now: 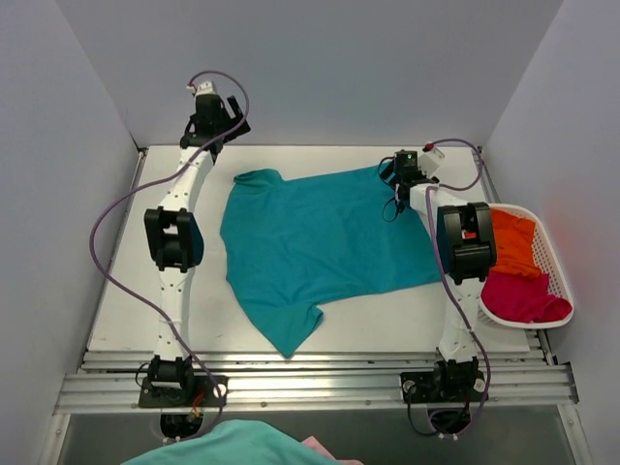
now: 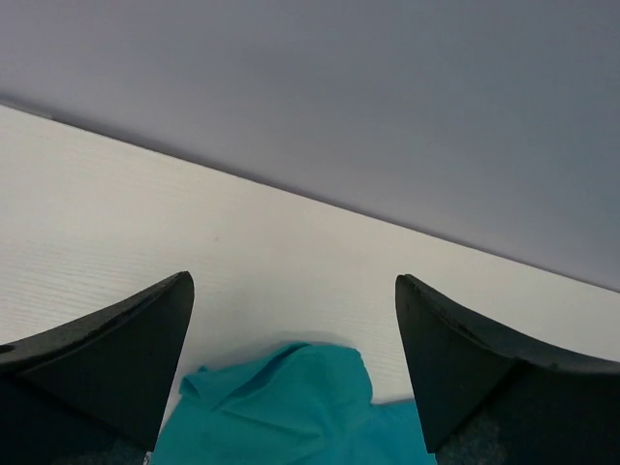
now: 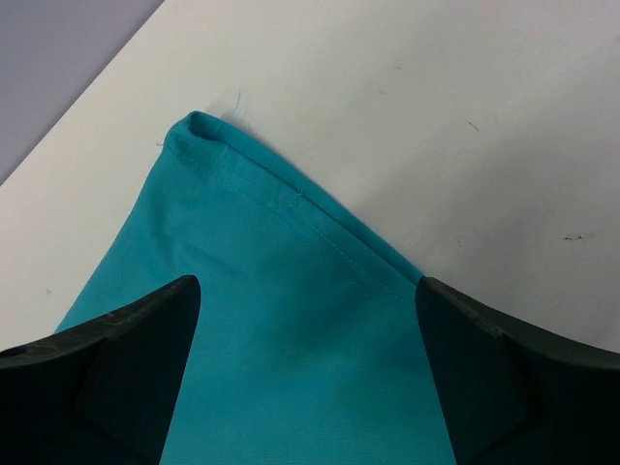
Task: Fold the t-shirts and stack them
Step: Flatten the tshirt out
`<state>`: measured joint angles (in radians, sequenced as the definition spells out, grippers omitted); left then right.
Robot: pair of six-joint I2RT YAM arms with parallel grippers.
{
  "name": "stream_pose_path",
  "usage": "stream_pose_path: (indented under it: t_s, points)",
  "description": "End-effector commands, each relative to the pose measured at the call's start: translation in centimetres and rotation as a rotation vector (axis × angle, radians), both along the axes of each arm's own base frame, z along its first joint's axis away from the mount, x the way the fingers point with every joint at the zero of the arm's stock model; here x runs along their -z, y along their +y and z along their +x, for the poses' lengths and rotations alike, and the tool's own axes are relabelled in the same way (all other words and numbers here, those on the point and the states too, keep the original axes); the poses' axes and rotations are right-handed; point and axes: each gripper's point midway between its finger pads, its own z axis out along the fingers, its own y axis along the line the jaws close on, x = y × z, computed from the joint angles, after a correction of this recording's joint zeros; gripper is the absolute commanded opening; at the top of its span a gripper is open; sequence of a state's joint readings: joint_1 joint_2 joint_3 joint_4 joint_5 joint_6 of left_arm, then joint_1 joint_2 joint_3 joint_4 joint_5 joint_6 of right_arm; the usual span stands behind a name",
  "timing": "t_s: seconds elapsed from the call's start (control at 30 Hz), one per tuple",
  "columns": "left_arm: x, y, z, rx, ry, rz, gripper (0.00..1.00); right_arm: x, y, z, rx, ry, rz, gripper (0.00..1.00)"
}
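The left gripper [image 2: 291, 291] stands with fingers apart, a teal t-shirt [image 2: 281, 407] corner lying loose below them. The right gripper [image 3: 308, 289] is spread the same way over the hem. Only the overhead view shows the orange t-shirt [image 1: 511, 242] and the magenta t-shirt [image 1: 523, 298] in the basket [image 1: 559, 262], well apart from either gripper's fingers.

White table [image 1: 387, 322] lying flat between grey walls [image 1: 58, 145], white plastic lattice basket [image 1: 554, 254] sitting at the table's right edge, aluminium rails [image 1: 320, 383] running along its near edge.
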<state>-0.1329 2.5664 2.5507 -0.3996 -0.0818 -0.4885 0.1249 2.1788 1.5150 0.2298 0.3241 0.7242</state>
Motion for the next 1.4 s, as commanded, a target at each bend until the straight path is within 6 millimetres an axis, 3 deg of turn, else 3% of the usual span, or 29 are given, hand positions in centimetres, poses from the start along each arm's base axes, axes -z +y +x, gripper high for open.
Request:
stream_pose_path:
  t_s: [0.0,0.03,0.07,0.1,0.13,0.23,0.27,0.33,0.37,0.4,0.47,0.5,0.63,1.07,1.1,1.13,1.2,1.37]
  points:
    - [-7.5,-1.4,-3.7,0.004,-0.057,0.028,0.94,-3.7,0.0,0.3,-0.002,-0.073,-0.017,0.91]
    - [-9.3,-1.3,-4.8,0.004,-0.075,0.02,0.95,-4.0,0.0,0.2,0.002,-0.077,-0.019,0.93]
    - [-8.8,-1.8,-5.5,0.017,-0.063,0.02,0.98,-4.2,-0.1,-0.1,0.002,-0.079,-0.019,0.93]
    - [-4.6,-1.9,-6.7,0.023,0.02,0.034,0.99,-4.3,-0.1,-0.2,0.002,-0.079,-0.019,0.93]
    - [-6.1,-2.0,-7.3,0.024,-0.025,0.026,1.0,-4.5,-0.1,-0.3,0.002,-0.082,-0.019,0.93]
    - [-1.4,-2.7,-8.8,0.041,0.048,-0.007,0.78,-4.9,0.0,-0.7,-0.003,-0.086,-0.012,0.92]
    - [-0.2,-2.8,-8.9,0.039,0.069,-0.024,0.53,-5.1,0.0,-0.8,-0.005,-0.092,-0.011,0.88]
    - [3.2,-3.2,-9.0,0.042,0.148,-0.04,0.22,-5.3,0.1,-0.9,-0.012,-0.099,-0.007,0.79]
    - [4.3,-3.2,-8.9,0.04,0.175,-0.045,0.11,-5.3,0.2,-1.0,-0.016,-0.098,-0.005,0.51]
    - [7.2,-3.4,-9.1,0.036,0.239,-0.044,0.02,-5.3,0.2,-1.0,-0.016,-0.098,-0.005,0.38]
    - [8.4,-3.9,-8.7,0.044,0.266,-0.07,0.02,-5.4,0.0,-1.0,-0.014,-0.098,-0.007,0.14]
    - [10.0,-4.2,-8.7,0.047,0.296,-0.073,0.02,-5.4,0.0,-1.0,-0.013,-0.098,-0.008,0.1]
    - [11.9,-4.5,-8.3,0.048,0.321,-0.076,0.02,-5.2,-0.2,-1.0,-0.008,-0.094,-0.009,0.01]
    - [13.5,-4.2,-4.8,0.024,0.321,-0.07,0.02,-3.3,-0.7,0.3,0.004,-0.068,-0.012,0.0]
    - [15.2,-4.0,-5.0,0.018,0.357,-0.064,0.02,-3.1,-0.8,0.3,0.006,-0.066,-0.011,0.0]
    - [14.0,-4.1,-4.1,0.02,0.328,-0.074,0.02,-2.6,-1.0,0.4,0.008,-0.056,-0.012,0.0]
    - [15.7,-3.6,-4.0,0.006,0.358,-0.079,0.02,-2.5,-1.3,0.7,0.013,-0.058,-0.006,0.0]
    - [15.1,-3.5,-1.9,-0.012,0.306,-0.138,0.02,-1.8,-1.7,1.2,0.017,-0.054,0.003,0.0]
